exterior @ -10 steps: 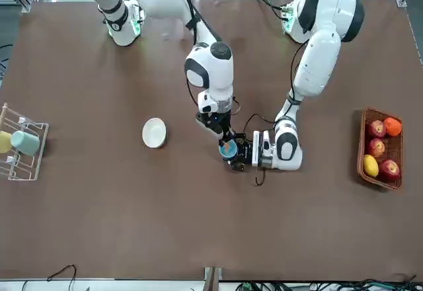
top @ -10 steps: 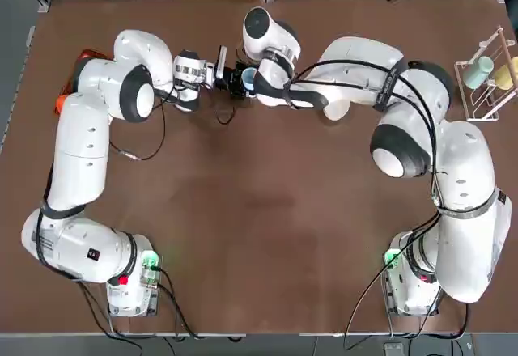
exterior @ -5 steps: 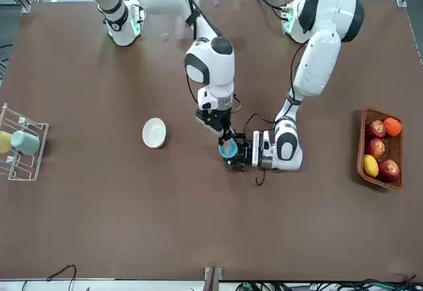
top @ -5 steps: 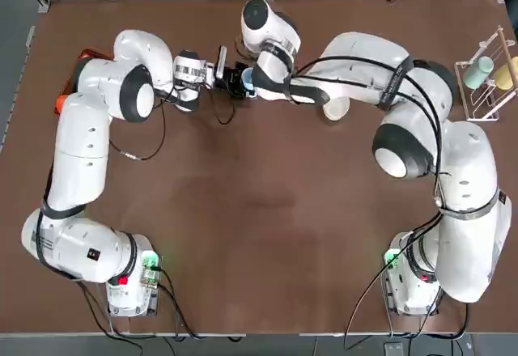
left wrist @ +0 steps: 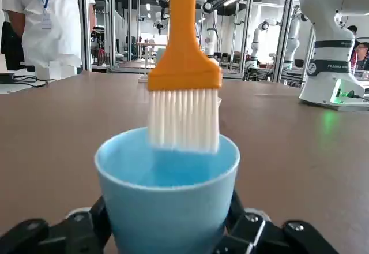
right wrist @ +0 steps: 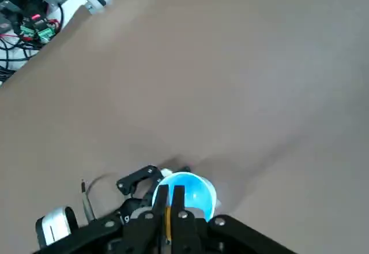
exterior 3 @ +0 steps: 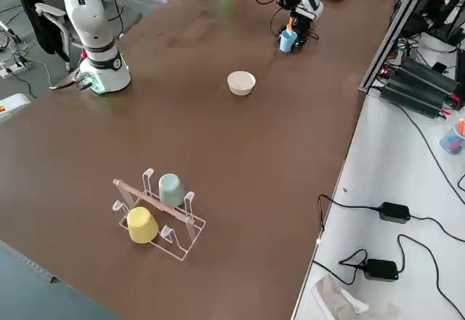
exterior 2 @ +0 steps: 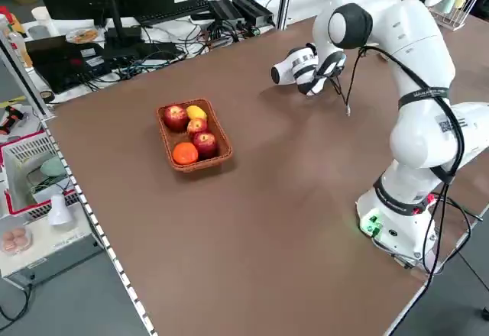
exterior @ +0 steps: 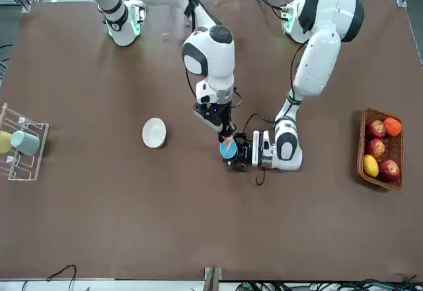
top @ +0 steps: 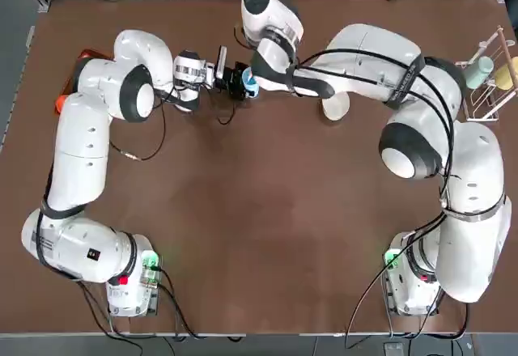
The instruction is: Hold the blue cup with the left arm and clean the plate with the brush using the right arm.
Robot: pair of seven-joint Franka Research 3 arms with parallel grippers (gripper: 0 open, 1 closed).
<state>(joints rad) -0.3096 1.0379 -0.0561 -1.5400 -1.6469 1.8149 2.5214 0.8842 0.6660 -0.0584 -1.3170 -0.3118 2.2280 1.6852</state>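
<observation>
The blue cup (exterior: 227, 148) stands upright on the brown table at mid-far side, between the fingers of my left gripper (exterior: 234, 152), which lies low on the table and is opening around the blue cup (left wrist: 167, 202). My right gripper (exterior: 223, 131) hangs over it, shut on the handle of the orange brush (left wrist: 184, 63). The white bristles hang at the cup's rim. The right wrist view looks straight down past the right gripper (right wrist: 170, 201) into the cup (right wrist: 193, 191). The cream-white plate (exterior: 154, 133) sits alone on the table toward the robot's right, also seen as the plate (top: 335, 107).
A wire rack (exterior: 20, 147) with a teal-green cup and a yellow cup stands at the robot's far right. A wicker basket (exterior: 362, 147) of fruit sits at the far left. A person (left wrist: 34, 17) stands beyond the table.
The right arm has drawn back and lifted the brush, so the bristles have risen from inside the cup to its rim. The left arm and the cup stay in place.
</observation>
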